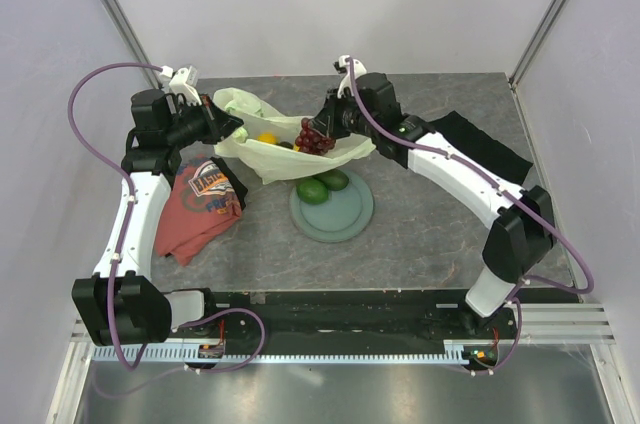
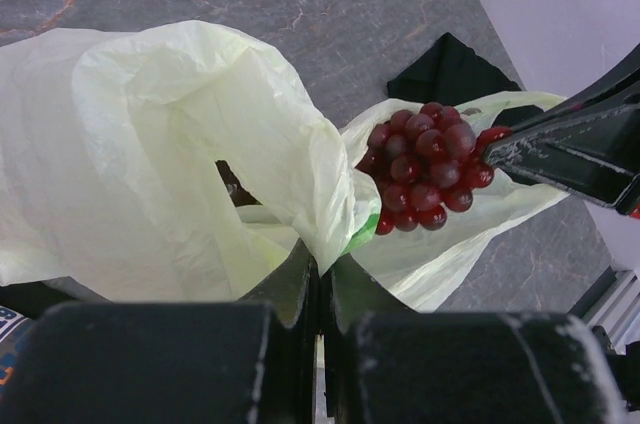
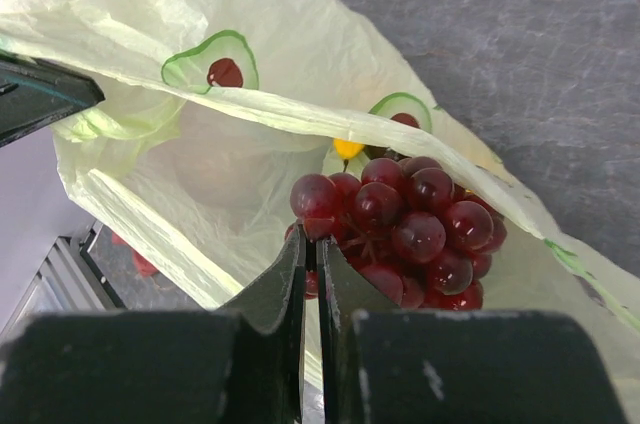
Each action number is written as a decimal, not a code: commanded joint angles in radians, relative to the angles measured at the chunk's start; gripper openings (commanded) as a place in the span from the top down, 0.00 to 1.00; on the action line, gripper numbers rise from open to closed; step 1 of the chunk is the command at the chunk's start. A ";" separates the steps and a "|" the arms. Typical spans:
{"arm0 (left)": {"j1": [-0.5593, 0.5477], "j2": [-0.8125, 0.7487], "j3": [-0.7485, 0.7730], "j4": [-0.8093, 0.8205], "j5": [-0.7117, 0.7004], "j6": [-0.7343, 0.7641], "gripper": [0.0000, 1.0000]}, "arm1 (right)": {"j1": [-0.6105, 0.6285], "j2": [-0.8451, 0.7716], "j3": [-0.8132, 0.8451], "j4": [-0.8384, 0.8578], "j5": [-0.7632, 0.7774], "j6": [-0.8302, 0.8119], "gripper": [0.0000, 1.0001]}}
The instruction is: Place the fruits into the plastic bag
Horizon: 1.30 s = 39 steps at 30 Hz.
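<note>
Pale green, thin, crinkly film: plastic bag at upper centre of the overhead view, rim held up between both arms above the grey bench.

Left arm: up from the lower left corner beside the red T-shirt, bent at the elbow, forearm aimed toward the right of the frame. Left hand pressed together on a gathered fold of the bag's rim, film squeezed between the fingers at the bottom of its wrist view.

Right arm: up from the lower right, white link slanting to the upper left past the black cloth. Right hand pinching the dark red grape bunch at one end, tips nearly touching.

Grape bunch at the bag's mouth, over the right part of the opening; above the rim or already below it, cannot tell. Stem hidden behind the pinching tips. Interior mostly veiled by film and by the avocado print. Only a yellow-orange fruit plain in the opening, plus a dark shape beside it too small to name. Far rim of the grey-green plate covered by the sagging bag and by two fruits lying on it: rounder green fruit, second green fruit.

Long axis of the bag from upper left to centre right in the overhead view, mouth facing upward. In the left wrist view, long axis of the bunch slanting from upper right to lower left, narrow end upper right, at the right hand.
</note>
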State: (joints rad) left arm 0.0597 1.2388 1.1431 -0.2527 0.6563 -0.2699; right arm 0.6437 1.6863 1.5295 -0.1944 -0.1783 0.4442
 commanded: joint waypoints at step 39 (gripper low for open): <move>0.008 -0.012 0.007 0.006 0.006 0.031 0.99 | 0.194 0.395 0.302 0.101 0.161 -0.007 0.99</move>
State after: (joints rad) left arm 0.0612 1.2388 1.1431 -0.2546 0.6567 -0.2699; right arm 0.8196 2.0834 1.8202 -0.1196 -0.0456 0.4385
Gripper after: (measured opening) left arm 0.025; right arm 0.094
